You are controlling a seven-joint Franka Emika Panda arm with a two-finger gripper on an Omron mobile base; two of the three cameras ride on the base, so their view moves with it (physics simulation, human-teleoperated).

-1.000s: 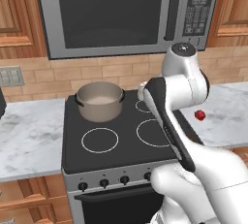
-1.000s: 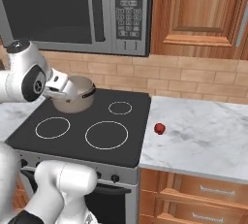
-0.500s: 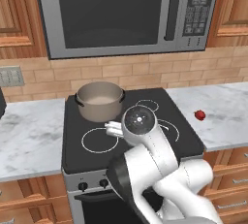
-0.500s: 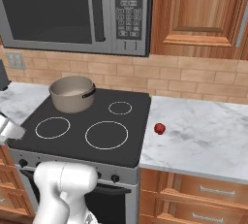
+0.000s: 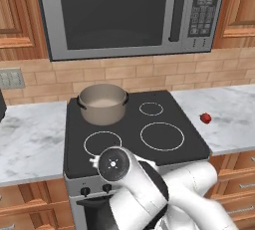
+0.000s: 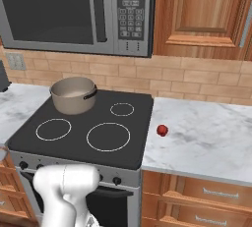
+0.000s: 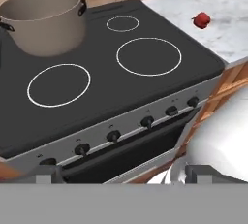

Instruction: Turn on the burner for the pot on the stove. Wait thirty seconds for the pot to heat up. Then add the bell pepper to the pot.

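The beige-grey pot point(image 5: 102, 103) point(image 6: 73, 95) point(image 7: 43, 19) stands on the rear left ring of the black stove point(image 5: 127, 124) point(image 6: 78, 118) point(image 7: 97, 48). The small red bell pepper point(image 5: 205, 118) point(image 6: 162, 130) point(image 7: 201, 20) lies on the marble counter to the stove's right. My arm is folded low in front of the stove. In the hand view my gripper point(image 7: 126, 174) is open and holds nothing. It looks down across the row of black knobs point(image 7: 114, 136) from in front of the steel panel and touches none of them.
A steel microwave point(image 5: 129, 10) point(image 6: 74, 10) hangs above the stove. Marble counter point(image 5: 30, 139) point(image 6: 206, 142) runs on both sides, with wooden drawers point(image 6: 206, 191) below. Two more front knobs point(image 5: 85, 191) show beside my arm.
My arm has swung down from above the cooktop to low in front of the stove. Pot and bell pepper have stayed put. The gripper has stayed open.
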